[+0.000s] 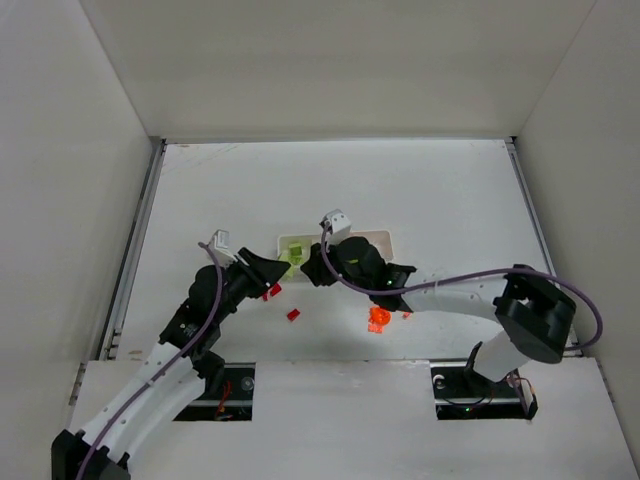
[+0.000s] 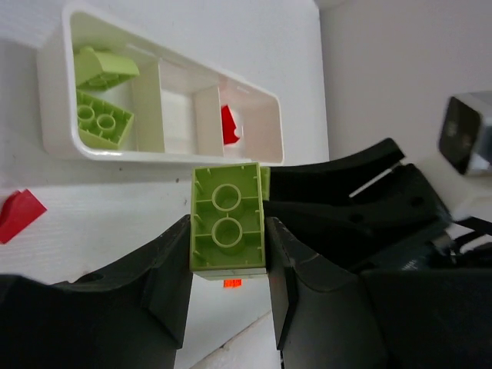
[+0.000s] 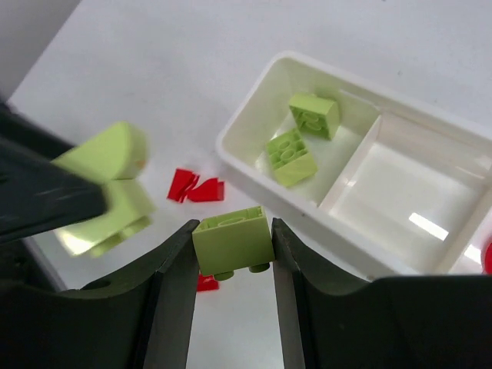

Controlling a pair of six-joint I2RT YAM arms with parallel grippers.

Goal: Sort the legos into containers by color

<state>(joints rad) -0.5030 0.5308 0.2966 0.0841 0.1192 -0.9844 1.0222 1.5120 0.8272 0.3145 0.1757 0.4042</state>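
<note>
The white three-compartment tray lies mid-table. My left gripper is shut on a yellow-green brick, just short of the tray's near wall. My right gripper is shut on another yellow-green brick, beside the tray wall. In the top view the left gripper and the right gripper sit close together at the tray's left end. Two yellow-green bricks lie in one end compartment. A red brick lies in the other end compartment. The middle compartment holds nothing.
Loose red bricks lie on the table before the tray; they also show in the right wrist view. An orange brick lies under the right arm. White walls enclose the table on three sides.
</note>
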